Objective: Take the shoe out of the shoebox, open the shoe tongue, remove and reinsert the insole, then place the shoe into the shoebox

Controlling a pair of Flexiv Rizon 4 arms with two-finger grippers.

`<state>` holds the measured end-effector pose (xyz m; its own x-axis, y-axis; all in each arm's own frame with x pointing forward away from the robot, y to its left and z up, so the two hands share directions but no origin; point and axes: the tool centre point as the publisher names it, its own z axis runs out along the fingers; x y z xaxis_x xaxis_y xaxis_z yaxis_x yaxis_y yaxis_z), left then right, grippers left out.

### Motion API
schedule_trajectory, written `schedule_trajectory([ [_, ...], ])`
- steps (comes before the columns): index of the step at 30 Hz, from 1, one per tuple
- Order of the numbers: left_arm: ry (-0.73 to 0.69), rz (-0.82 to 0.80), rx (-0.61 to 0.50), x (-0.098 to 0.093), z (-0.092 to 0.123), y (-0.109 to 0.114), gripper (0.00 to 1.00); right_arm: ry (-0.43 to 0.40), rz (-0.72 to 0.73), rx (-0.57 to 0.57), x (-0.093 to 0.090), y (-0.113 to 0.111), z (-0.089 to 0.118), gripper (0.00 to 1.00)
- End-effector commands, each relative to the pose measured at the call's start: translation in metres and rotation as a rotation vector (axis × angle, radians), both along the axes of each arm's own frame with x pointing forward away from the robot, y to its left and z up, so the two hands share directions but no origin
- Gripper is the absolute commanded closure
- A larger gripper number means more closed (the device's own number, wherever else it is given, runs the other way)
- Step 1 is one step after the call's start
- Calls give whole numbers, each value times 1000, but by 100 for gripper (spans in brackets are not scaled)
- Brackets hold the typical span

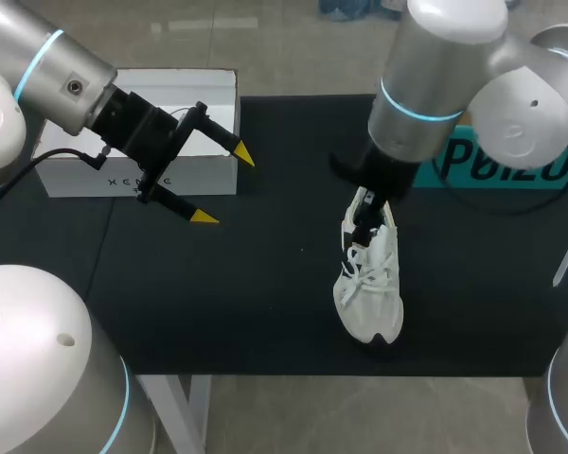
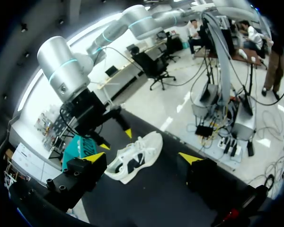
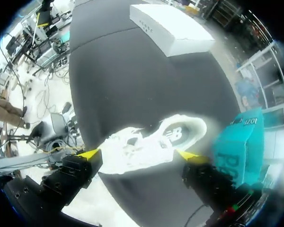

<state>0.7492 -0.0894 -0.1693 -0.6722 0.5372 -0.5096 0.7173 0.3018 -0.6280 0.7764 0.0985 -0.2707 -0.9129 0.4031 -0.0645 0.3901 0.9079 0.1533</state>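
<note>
Open mat (image 1: 265,284) separates shoebox (image 1: 137,175) from shoe (image 1: 371,293), which right arm (image 1: 426,85) overhangs.

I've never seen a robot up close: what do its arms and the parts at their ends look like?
The left arm and right arm are thick silver-grey tubes with rounded joints and glowing cyan rings. The left end effector and right end effector are black, each with two yellow-tipped fingers. A thin black cable loops beside the left one.
</note>
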Motion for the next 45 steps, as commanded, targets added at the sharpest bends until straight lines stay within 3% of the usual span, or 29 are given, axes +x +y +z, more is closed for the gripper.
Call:
schedule_trajectory([
  [1, 0, -1, 3, 0, 0, 0, 0, -20, 136, -117, 15, -4, -3, 0],
  [6, 0, -1, 3, 0, 0, 0, 0, -29, 111, -156, 43, -14, -7, 0],
  [14, 0, -1, 3, 0, 0, 0, 0, 10, 139, -149, 70, -11, -12, 0],
  [20, 0, -1, 3, 0, 0, 0, 0, 51, 199, -51, 88, -17, -23, 0],
  [27, 0, -1, 3, 0, 0, 0, 0, 37, 259, -60, 99, -16, -33, 0],
  [45, 0, -1, 3, 0, 0, 0, 0, 25, 234, -58, 132, -19, -70, 0],
])
